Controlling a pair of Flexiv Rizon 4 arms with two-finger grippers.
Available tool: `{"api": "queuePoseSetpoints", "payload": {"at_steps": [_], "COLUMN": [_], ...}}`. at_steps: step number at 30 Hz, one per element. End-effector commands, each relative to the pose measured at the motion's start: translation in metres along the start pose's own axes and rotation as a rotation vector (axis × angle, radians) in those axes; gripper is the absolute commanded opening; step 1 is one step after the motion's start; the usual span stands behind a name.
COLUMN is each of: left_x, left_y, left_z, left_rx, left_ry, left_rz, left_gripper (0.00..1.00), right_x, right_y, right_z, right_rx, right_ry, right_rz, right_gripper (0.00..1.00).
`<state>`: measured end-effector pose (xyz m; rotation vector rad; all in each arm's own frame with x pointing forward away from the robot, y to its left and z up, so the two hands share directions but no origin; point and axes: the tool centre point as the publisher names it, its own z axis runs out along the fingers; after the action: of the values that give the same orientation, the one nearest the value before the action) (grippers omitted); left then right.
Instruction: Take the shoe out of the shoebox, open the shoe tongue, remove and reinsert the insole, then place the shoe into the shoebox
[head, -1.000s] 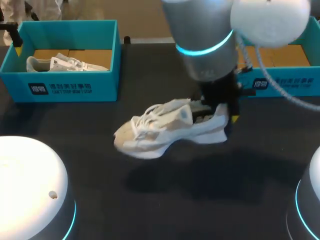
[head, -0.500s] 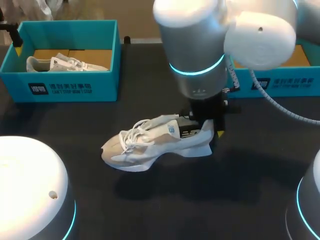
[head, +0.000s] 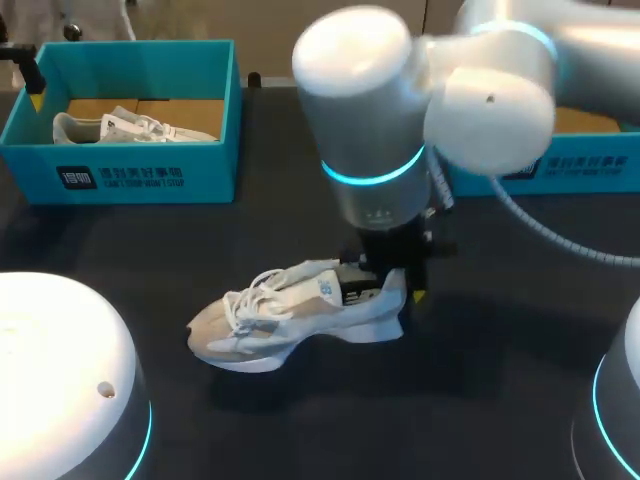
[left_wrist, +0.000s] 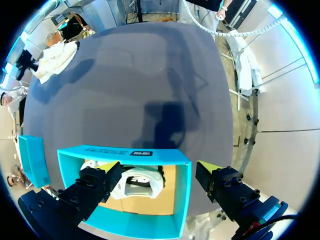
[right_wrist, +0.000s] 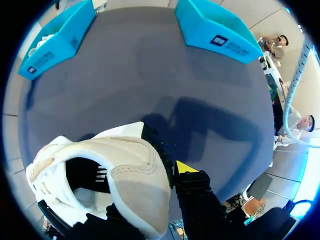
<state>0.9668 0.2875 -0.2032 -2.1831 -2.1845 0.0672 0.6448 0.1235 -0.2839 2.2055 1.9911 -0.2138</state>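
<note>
Head view: the right claw (head: 398, 285), clamped on the heel of the shoe (head: 290, 315), has brought it down and left, still in the air over the tabletop (head: 300, 430), so the take-out step looks done. Right wrist view: the heel wall's pinched tight in its grip. Left wrist view: the left claw (left_wrist: 157, 170) hangs wide open over a shoebox (left_wrist: 120, 152), free for the tongue.

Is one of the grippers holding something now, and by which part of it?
The right gripper holds the shoe by its heel, one finger inside and one outside. The left gripper holds nothing.
</note>
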Motion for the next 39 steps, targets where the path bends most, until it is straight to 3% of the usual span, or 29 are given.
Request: {"api": "queuePoseSetpoints", "payload": {"at_steps": [1, 20, 39], "left_x": [0.000, 0.000, 0.000], "left_y": [0.000, 0.000, 0.000], "left_z": [0.000, 0.000, 0.000], "left_rx": [-0.001, -0.001, -0.001], "left_ry": [0.002, 0.002, 0.002], "left_rz": [0.001, 0.001, 0.001], "left_gripper": [1.00, 1.00, 1.00], "right_x": [0.025, 0.027, 0.024], "right_y": [-0.003, 0.001, 0.008], "right_z": [0.022, 0.049, 0.093], "right_rx": [-0.005, 0.008, 0.046], "right_ry": [-0.007, -0.006, -0.009], "right_rz": [0.104, 0.092, 0.097], "right_gripper": [0.00, 0.00, 0.00]}}
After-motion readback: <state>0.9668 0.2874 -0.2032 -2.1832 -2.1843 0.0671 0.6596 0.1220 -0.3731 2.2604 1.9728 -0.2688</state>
